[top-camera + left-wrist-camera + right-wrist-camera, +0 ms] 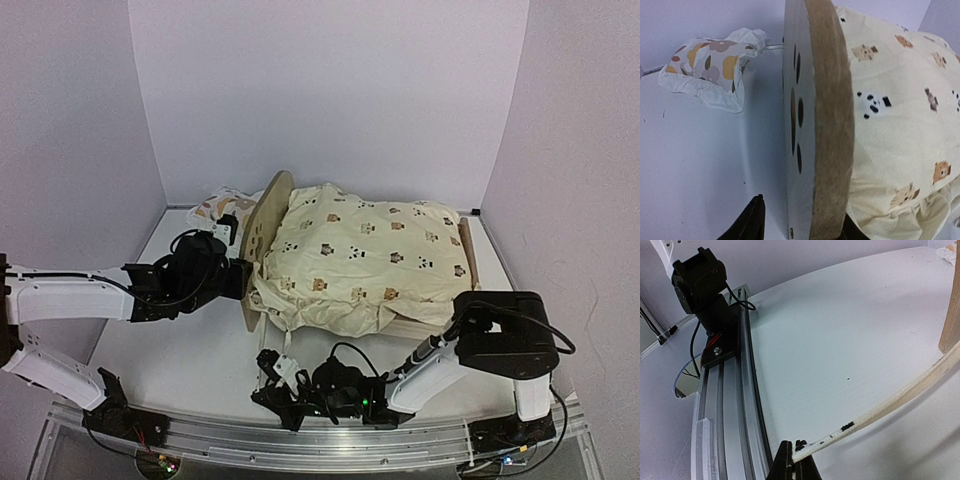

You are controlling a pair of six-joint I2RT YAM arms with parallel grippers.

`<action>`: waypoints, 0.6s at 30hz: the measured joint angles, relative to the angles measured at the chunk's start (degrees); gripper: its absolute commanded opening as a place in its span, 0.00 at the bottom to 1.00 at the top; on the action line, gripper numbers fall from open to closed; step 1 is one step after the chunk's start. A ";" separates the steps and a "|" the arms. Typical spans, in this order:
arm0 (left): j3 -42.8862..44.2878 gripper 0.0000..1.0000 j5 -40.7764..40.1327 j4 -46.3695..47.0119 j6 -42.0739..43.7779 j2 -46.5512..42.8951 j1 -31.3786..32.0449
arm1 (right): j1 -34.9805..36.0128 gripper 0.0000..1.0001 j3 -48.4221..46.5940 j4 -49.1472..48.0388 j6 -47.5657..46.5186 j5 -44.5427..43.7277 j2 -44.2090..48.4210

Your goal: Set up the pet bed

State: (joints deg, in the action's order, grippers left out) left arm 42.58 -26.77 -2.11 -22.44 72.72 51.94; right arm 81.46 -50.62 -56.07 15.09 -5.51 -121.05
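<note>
Now the left claw (804, 216) stands open astride the end board (826, 125) of the bed (466, 258), which sits mid-table (190, 350) under a quilt (360, 260). The right claw (792, 454) pinches a thin white strip (830, 439).

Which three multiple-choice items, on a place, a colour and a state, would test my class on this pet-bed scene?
1. The pillow lies: A on the quilt; B on the table, outside the end board; C in a gripper.
2. The quilt's ground colour: A blue; B cream; C green.
3. The left gripper's jaws: A open astride the end board; B shut on the pillow; C out of view.
Key: B, it sits on bare table left of the board; B, cream under animal prints; A, a finger shows each side of the board.
</note>
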 measured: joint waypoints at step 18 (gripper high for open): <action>-11.51 0.55 12.46 -14.38 -14.58 -20.29 1.38 | 0.93 0.00 -3.71 0.02 0.41 0.19 -6.52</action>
State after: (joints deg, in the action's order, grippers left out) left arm 31.07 -14.32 -16.49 -37.02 52.43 53.31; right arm 82.39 -54.33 -56.05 15.50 -5.33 -127.58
